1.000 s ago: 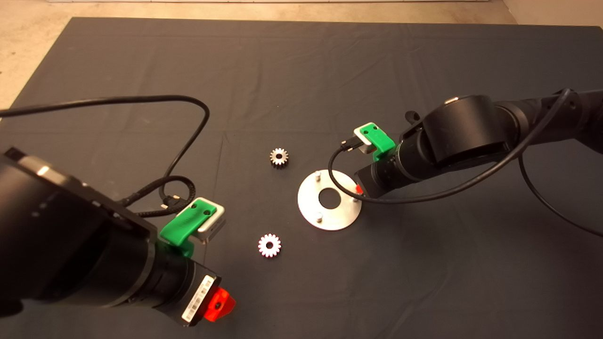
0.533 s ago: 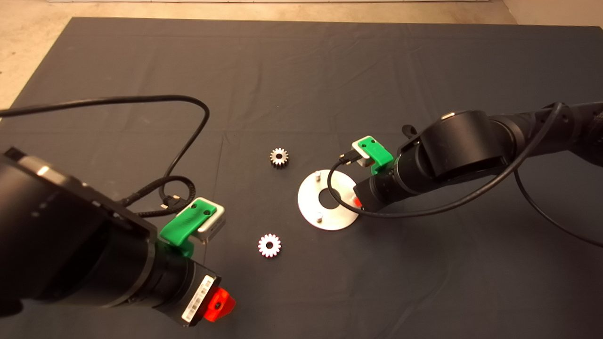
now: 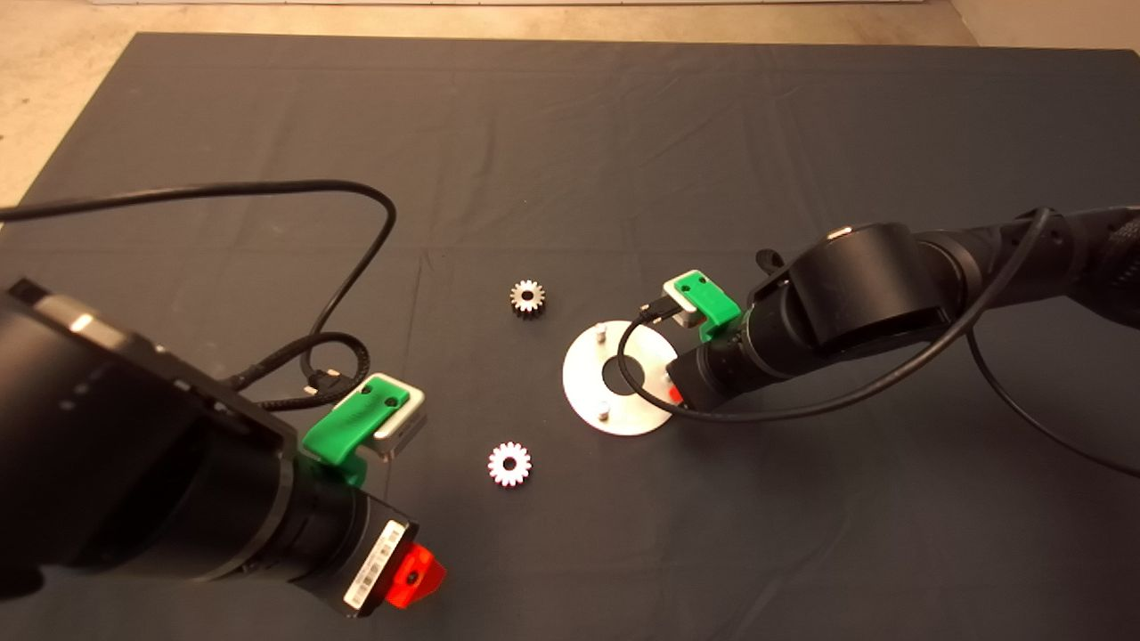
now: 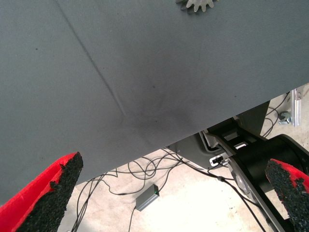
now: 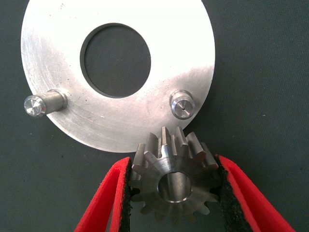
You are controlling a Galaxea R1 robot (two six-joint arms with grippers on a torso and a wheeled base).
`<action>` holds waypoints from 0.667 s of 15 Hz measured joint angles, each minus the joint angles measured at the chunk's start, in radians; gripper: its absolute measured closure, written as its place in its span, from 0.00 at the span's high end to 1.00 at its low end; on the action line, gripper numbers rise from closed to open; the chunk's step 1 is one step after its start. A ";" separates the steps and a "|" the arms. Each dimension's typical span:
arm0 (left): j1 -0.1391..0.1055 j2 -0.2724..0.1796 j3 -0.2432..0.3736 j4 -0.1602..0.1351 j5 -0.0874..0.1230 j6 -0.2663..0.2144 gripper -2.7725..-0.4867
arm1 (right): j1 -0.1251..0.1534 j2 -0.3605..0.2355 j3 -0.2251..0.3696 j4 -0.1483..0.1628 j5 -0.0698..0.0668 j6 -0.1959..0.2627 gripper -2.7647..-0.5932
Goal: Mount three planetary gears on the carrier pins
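No gear mounted yet: all three pins bare on the disc (image 3: 588, 396). Right pincer (image 5: 173, 193) pinches one gear (image 5: 174, 180), held just off the disc's rim beside a pin (image 5: 182, 105). Two gears (image 3: 527, 297) (image 3: 509, 464) lie on the mat near the disc. Left pincer (image 4: 174, 193) spread, idle, well apart from the disc.

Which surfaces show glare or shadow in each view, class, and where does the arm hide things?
Head view: the nearer loose gear glares almost white; the right arm hides the right gripper over the disc. Right wrist view: the disc shines brightly, and the held gear's face is in shadow. Left wrist view: a dark smudge on the mat.
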 joint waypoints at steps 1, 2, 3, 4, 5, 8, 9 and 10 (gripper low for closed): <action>0.000 0.000 0.000 0.000 0.000 0.000 0.99 | 0.000 0.003 -0.003 0.000 0.000 0.000 0.20; 0.000 0.000 0.000 0.000 0.000 0.000 0.99 | 0.000 0.005 -0.006 -0.001 0.000 0.000 0.20; 0.000 0.000 0.000 0.000 0.000 0.000 0.99 | 0.000 0.008 -0.012 -0.001 0.000 0.000 0.20; 0.000 0.000 0.000 0.000 0.000 0.000 0.99 | 0.000 0.012 -0.019 -0.002 0.000 0.000 0.20; 0.000 0.000 0.000 0.000 0.000 0.000 0.99 | 0.000 0.018 -0.027 -0.002 0.000 0.000 0.20; 0.000 0.000 0.000 0.000 0.000 0.000 0.99 | 0.000 0.034 -0.044 -0.003 0.001 -0.001 0.20; 0.000 0.000 0.000 0.000 0.000 0.000 0.99 | 0.000 0.036 -0.049 -0.005 0.001 -0.001 0.20; 0.000 0.000 0.000 0.000 0.000 0.000 0.99 | 0.000 0.036 -0.052 -0.005 0.001 -0.001 0.20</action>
